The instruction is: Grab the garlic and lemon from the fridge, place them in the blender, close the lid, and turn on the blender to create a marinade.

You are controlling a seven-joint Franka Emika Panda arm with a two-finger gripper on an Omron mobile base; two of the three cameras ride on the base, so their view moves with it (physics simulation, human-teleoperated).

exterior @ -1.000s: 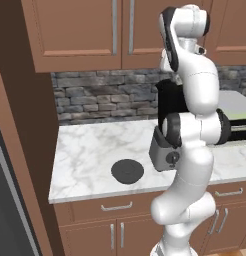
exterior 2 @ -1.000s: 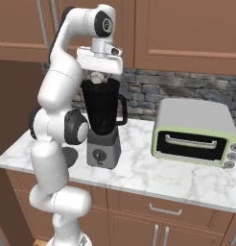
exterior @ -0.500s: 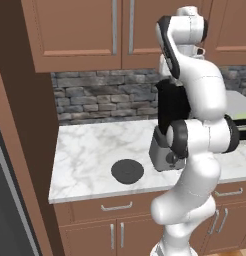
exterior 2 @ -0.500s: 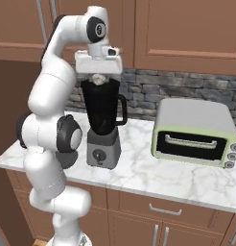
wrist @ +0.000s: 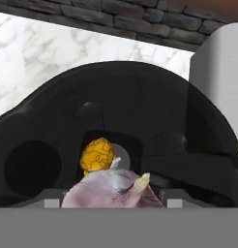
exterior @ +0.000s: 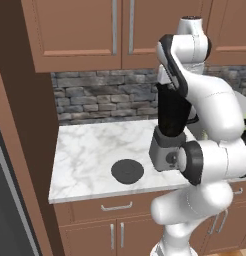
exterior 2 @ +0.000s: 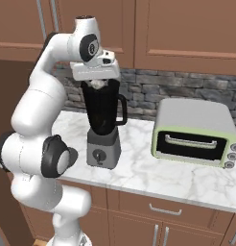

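The arm poised over the open blender [exterior 2: 104, 125], loading the garlic [wrist: 111, 191] — the second ingredient. The gripper [exterior 2: 97, 82] hangs at the jar's mouth; the bulb fills the foreground between the fingers, apparently clasped, though the tips themselves are hidden. The lemon [wrist: 97, 155] already lies at the bottom of the jar. The lid [exterior: 127, 171] rests flat on the counter [exterior: 90, 155], beside the base. Next, judged: let the bulb drop, then fetch the lid — the dial awaits.

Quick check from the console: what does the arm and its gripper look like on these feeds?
The arm is glossy white, built of rounded segments with dark grey joint rings and round dark caps. The gripper hangs from a flat white hand block. No cables are visible.
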